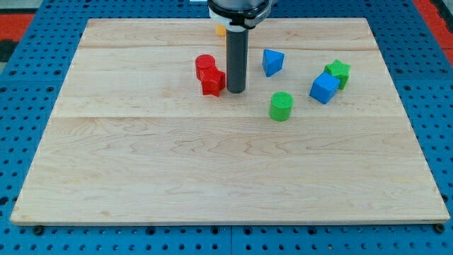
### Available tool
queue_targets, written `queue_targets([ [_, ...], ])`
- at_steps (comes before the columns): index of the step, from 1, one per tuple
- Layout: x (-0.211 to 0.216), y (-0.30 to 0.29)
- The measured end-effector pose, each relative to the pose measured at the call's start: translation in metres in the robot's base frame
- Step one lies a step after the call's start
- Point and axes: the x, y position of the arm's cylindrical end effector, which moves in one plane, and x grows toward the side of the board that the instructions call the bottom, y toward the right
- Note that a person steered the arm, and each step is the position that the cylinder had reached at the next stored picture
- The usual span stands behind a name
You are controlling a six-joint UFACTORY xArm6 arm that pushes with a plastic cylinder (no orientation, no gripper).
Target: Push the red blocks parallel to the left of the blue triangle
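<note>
No jaws here, just my tip touching the right side of two small red plastic blocks, left of the blue plastic triangle. They look light, rigid, probably slidey; push flat faces.

Orange block mostly hidden behind rod.

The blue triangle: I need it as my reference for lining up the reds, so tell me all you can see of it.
The blue triangle is a small solid block, plastic by its look, matte, with a pointed lower corner. It sits on the wooden board near the view's top, right of centre. Nothing touches it. My tip lies to its left and a little lower, and beyond that the red blocks.
</note>
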Motion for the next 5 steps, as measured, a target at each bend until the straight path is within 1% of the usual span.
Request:
queue_targets([
  [1,0.009,0.000],
  [2,0.032,-0.017],
  [3,0.034,-0.050],
  [4,0.029,-0.056],
  [5,0.011,-0.060],
])
